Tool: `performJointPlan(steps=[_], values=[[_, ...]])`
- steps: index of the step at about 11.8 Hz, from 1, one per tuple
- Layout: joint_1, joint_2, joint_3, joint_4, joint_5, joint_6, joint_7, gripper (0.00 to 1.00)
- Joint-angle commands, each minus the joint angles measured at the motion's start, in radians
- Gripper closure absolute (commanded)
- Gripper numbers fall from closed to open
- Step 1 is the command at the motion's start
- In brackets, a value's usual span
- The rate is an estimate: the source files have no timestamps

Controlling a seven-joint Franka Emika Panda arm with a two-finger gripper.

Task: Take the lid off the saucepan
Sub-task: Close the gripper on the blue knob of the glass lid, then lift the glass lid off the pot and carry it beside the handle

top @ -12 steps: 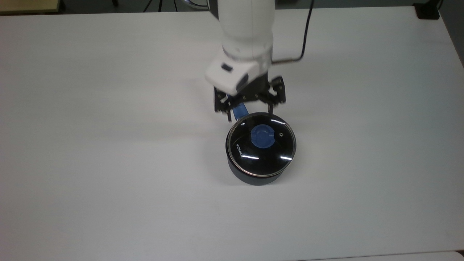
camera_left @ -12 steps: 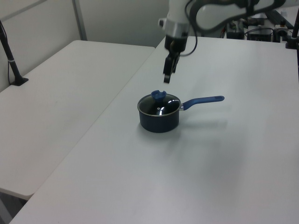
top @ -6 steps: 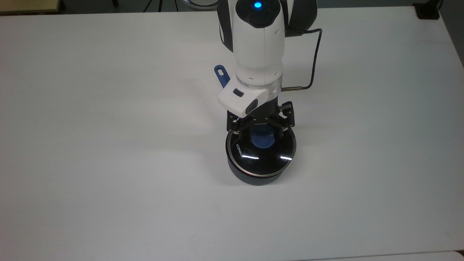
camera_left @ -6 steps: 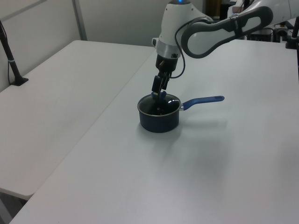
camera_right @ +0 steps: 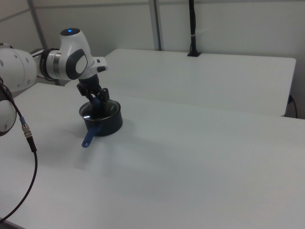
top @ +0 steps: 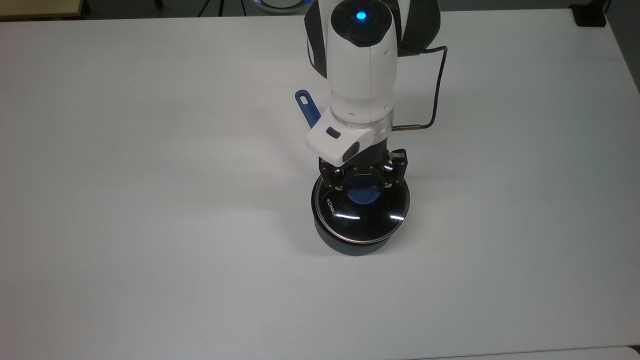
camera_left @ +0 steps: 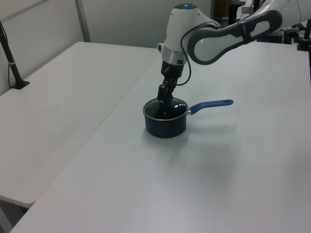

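Observation:
The saucepan stands on the white table, dark outside, its long blue handle running toward the top view's upper edge and partly hidden behind the arm. The glass lid sits flat on the pan's rim, with white lettering at the top view's left. My gripper is lowered onto the lid, closed on the blue knob. In the left view the gripper is over the saucepan. The right view has the gripper above the saucepan.
A black cable loops off the wrist to the top view's right. A black clamp sits at the table's far right corner. A second white table adjoins in the left view, with a black post on it.
The gripper moved from behind the pan to over the lid and came down, so its fingers now grip the knob. Lid and saucepan have not moved.

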Motion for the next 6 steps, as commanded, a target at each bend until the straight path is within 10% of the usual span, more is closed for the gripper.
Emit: performJointPlan(steps=[1, 6], values=[[0.002, -0.022, -0.010, -0.004, -0.009, 0.023, 0.004, 0.55], [-0.164, -0.260, -0.010, -0.275, -0.023, 0.014, -0.141, 0.55]])
